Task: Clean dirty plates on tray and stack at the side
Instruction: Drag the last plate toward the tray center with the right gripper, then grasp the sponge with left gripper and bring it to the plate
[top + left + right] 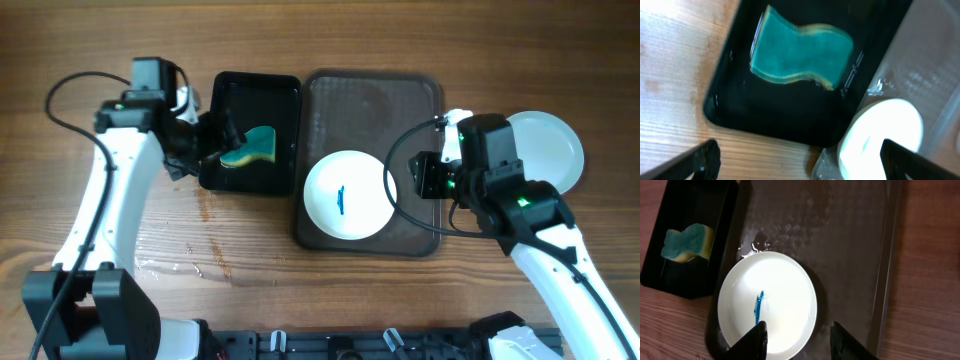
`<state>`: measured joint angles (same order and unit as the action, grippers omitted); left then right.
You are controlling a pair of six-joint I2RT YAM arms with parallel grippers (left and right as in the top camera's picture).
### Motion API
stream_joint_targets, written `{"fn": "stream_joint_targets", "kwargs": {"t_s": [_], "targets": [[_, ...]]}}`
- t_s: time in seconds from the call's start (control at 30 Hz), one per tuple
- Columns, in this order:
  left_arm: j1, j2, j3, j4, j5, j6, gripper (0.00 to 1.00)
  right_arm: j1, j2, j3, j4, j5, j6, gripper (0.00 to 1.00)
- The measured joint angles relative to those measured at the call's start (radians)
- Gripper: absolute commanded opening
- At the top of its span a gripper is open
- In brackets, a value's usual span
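Right pincer (pixel 799 332) hangs apart over the lower-left smeared plate (pixel 780 285); a shallow pinch may skid it on the wet tray (pixel 855 240)

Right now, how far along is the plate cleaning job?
Done: at least one white plate sits on the table right of the brown tray; the exact count is unclear. In hand: nothing; left jaws stand open above the sponge in the black tray, right jaws open above the brown tray. Left: the smeared plate on the tray needs wiping and stacking.
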<state>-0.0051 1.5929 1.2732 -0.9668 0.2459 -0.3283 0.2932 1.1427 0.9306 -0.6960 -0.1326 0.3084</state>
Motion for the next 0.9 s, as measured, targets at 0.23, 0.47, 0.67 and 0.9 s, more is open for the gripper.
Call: {"fn": "stream_joint_targets", "kwargs": {"t_s": [0.23,0.47,0.67,0.9], "targets": [[-0.203,0.131,-0.135,0.389,-0.238,-0.031,0.83,0.0,0.026,0.0,-0.054,-0.048,-0.027,0.4],[-0.194,0.274,-0.135,0.475,-0.302,-0.06,0.24,0.0,0.041,0.0,-0.08,-0.069,-0.022,0.4],[-0.19,0.304,-0.122,0.451,-0.32,-0.071,0.04,0.0,0.041,0.0,-0.09,-0.069,-0.021,0.39],[-0.19,0.337,0.054,0.071,-0.319,-0.071,0.04,0.0,0.041,0.0,-0.092,-0.07,-0.019,0.4]]}}
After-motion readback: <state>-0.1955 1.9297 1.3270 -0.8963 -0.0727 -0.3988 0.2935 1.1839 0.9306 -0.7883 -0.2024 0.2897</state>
